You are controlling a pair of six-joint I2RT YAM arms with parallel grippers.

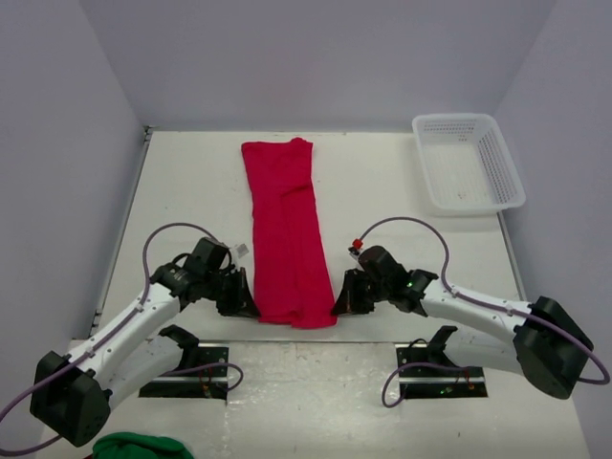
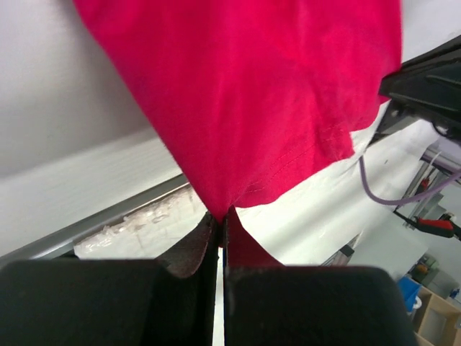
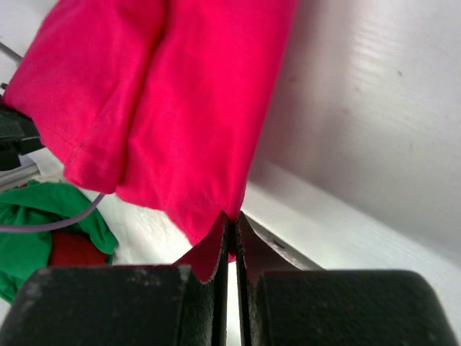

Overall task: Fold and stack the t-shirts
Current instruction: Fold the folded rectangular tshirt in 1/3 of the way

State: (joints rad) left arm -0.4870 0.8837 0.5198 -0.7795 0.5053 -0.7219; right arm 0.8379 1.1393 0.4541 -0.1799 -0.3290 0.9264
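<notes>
On the white table (image 1: 182, 182), left tool (image 1: 241, 302) and right tool (image 1: 341, 302) clamp the t-shirt (image 1: 284, 229).

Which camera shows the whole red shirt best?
The top camera: the whole red shirt lies there as one long folded strip. The left wrist camera shows only a corner pinched in the left pincer; the right wrist camera shows only the other near corner in the right pincer.
</notes>
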